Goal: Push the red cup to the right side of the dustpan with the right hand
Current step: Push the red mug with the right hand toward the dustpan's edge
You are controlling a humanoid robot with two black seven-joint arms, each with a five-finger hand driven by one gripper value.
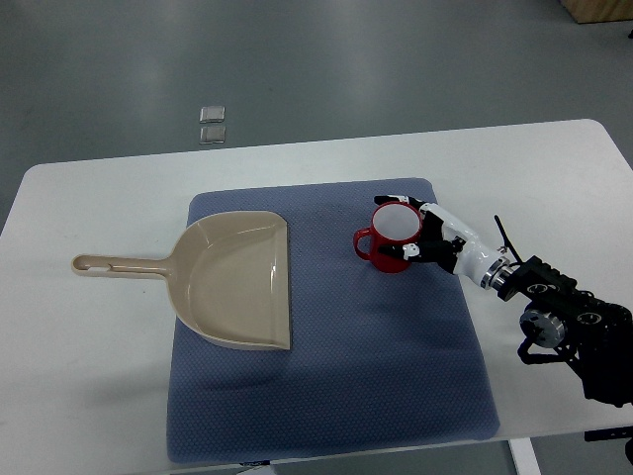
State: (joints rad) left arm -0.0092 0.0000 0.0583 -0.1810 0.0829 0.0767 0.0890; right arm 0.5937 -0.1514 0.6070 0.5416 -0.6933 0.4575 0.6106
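Red cup (394,238) upright on blue mat (326,396), right of beige dustpan (237,282), right hand (427,233) fingers curled around cup's right side, touching it

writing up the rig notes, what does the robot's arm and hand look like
Only the right arm shows. The right hand has a white shell with black fingers and black joints. Behind it sits a silver metal wrist ring, then a bulky black forearm with round joint housings and exposed fittings. A thin black cable or rod sticks up near the wrist. No sleeve or readable markings.
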